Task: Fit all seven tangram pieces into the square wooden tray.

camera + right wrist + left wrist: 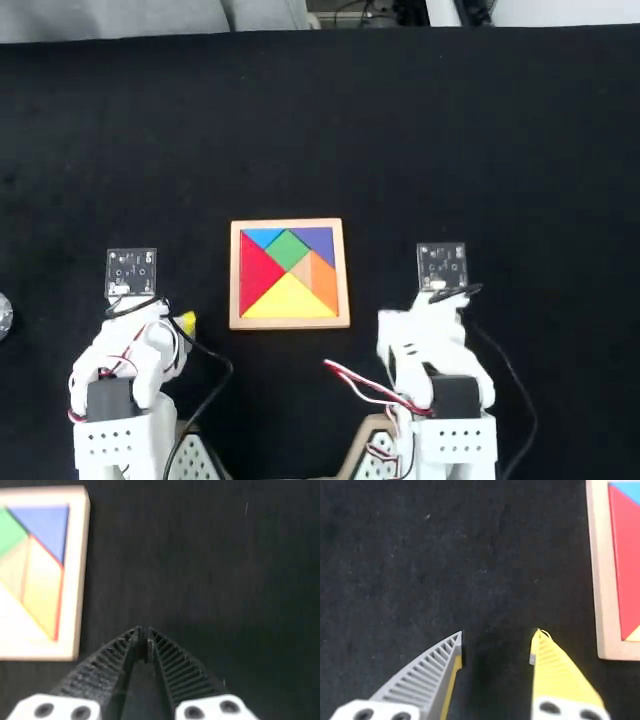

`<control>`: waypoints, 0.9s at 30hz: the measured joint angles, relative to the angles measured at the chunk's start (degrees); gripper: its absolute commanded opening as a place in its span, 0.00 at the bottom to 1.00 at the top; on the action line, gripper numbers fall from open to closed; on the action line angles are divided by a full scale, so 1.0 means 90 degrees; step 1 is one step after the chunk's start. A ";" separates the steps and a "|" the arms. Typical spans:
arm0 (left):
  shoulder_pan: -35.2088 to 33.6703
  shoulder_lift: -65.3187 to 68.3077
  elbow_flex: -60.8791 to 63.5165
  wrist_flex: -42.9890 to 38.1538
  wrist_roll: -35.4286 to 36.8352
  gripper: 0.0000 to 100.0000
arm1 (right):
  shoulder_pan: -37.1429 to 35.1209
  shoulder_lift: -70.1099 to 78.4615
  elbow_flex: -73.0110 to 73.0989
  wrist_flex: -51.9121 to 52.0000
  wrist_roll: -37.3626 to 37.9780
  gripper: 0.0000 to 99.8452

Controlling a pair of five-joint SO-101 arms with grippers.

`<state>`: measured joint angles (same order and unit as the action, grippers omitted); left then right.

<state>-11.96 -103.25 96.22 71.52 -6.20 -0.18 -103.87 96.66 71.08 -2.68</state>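
The square wooden tray (289, 323) lies flat on the black tabletop (320, 130), about midway between its left and right edges and closer to the near edge, where the two arms are mounted. All seven tangram pieces sit inside the tray's rim and fill it as one square. The red triangle (255, 275) takes the side toward the tabletop's left edge, and the yellow triangle (290, 298) takes the side toward the near edge. The light blue triangle (263, 237), the green piece (288, 250) and the dark blue triangle (318, 241) line the side toward the far edge. The orange piece (327, 283) runs along the side toward the right edge, with a small pale orange piece (303, 268) tucked between it and the green one. The left hand (498, 634) hangs over bare black cloth just beside the tray's left rim. Its grey finger and yellow finger are spread well apart with nothing between them, and neither touches the tray. The right hand (144, 630) is on the other side of the tray, near its right rim but apart from it. Its two dark ribbed fingers are pressed together tip to tip, and they grip nothing. Both arms are folded back toward the near edge — one on each side of the tray. A small grey round object (3, 315) sits at the tabletop's left edge, well apart from the tray.
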 measured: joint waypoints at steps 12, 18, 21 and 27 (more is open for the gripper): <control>-0.0029 -0.0010 0.0000 0.0049 0.0010 0.23 | 0.1035 0.0000 0.0000 0.0440 0.2960 0.01; -0.0029 -0.0010 0.0000 0.0049 0.0010 0.23 | 0.0615 0.0000 0.0000 0.0440 0.2168 0.01; -0.0029 -0.0010 0.0000 0.0049 0.0010 0.23 | 0.0576 0.0000 0.0000 0.0440 0.1954 0.01; -0.0029 -0.0010 0.0000 0.0049 0.0010 0.22 | 0.0547 0.0000 0.0000 0.0440 0.1915 0.01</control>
<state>-12.22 -103.34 96.22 71.96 -6.11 4.75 -103.87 96.66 75.03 14.55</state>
